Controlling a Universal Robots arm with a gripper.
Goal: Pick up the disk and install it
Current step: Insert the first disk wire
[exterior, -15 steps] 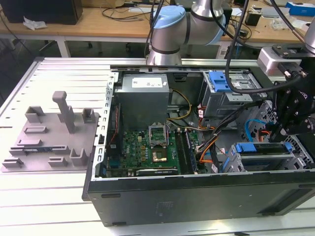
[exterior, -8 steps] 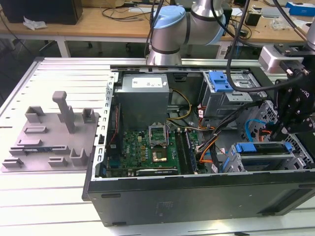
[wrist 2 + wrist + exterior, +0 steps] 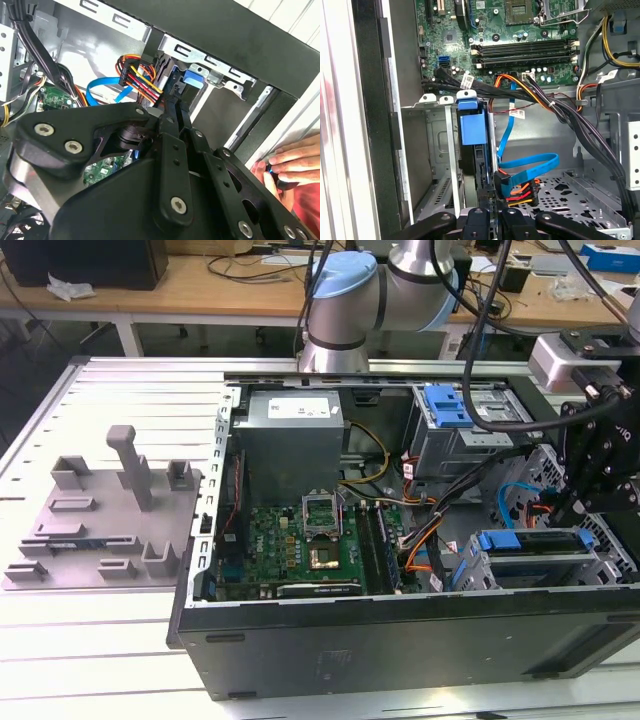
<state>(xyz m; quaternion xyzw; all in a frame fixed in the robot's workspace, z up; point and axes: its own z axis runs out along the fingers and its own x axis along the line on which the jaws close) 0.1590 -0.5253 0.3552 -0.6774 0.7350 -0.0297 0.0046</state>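
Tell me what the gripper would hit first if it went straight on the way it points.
Most likely the disk, standing edge-on in the drive cage straight ahead of the gripper; how close they are is unclear.

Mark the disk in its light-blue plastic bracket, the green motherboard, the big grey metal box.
Disk in light-blue plastic bracket (image 3: 471, 127), first wrist view: bracket's end face.
Green motherboard (image 3: 278, 548), exterior view: bare patch of board.
Big grey metal box (image 3: 288, 460), exterior view: side wall.

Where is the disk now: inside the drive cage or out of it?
Inside. In the first wrist view the disk sits slotted between the walls of the drive cage; full seating cannot be told.
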